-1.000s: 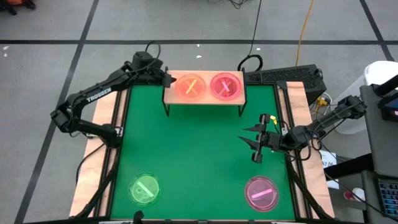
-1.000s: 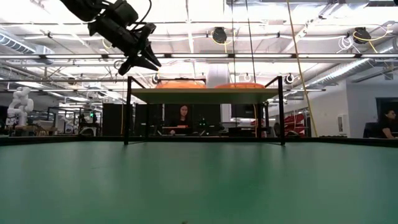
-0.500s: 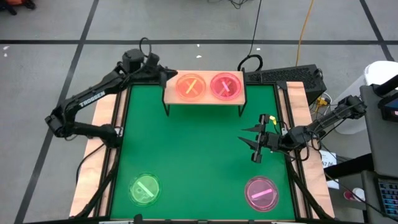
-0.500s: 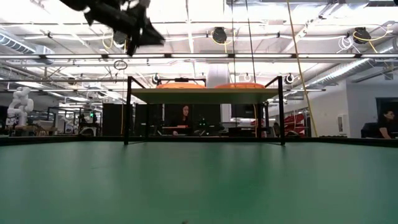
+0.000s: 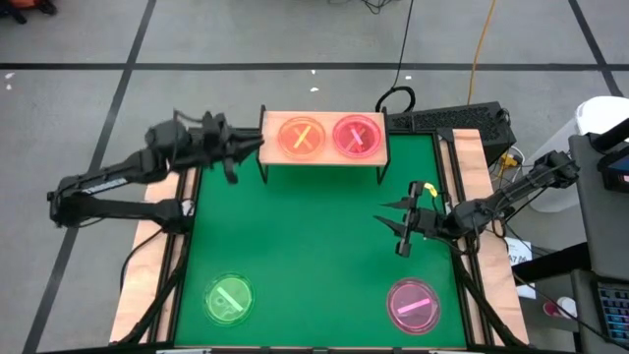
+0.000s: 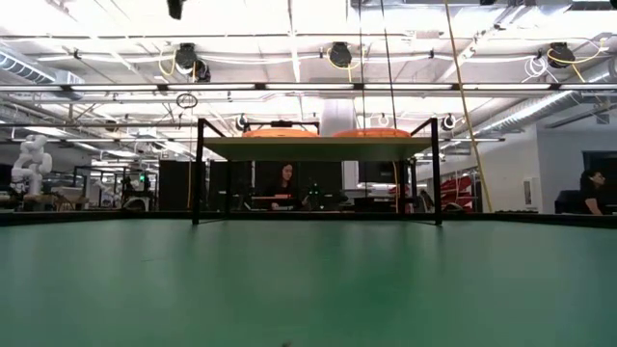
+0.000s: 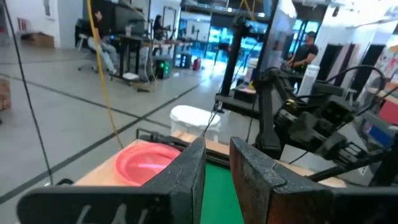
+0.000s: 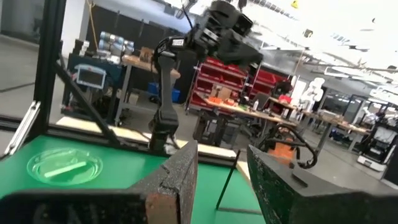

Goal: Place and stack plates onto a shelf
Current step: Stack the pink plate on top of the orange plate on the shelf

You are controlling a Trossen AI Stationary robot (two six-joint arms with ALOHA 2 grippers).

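The shelf (image 5: 322, 155) stands at the mat's far edge on thin black legs. An orange plate (image 5: 302, 137) and a pink plate (image 5: 356, 135) lie on it, each showing crossed stripes. A green plate (image 5: 228, 298) lies flat at the near left and a pink plate (image 5: 411, 304) at the near right. My left gripper (image 5: 246, 152) hovers open and empty just left of the shelf's left end; its wrist view looks over the pink plate (image 7: 146, 165). My right gripper (image 5: 393, 228) waits open above the mat's right side, and its wrist view shows the green plate (image 8: 62, 167).
The green mat (image 5: 314, 256) lies between shelf and near plates. Wooden table edges (image 5: 157, 197) flank it. A keyboard (image 5: 447, 120) and cables sit past the far right corner. In the low view the shelf (image 6: 316, 146) stands with open room beneath; people sit in the room behind.
My left gripper has drawn back from the shelf's left end, moving toward the table's left and near side, and has risen out of the top of the low view. The plates and the shelf have stayed in place.
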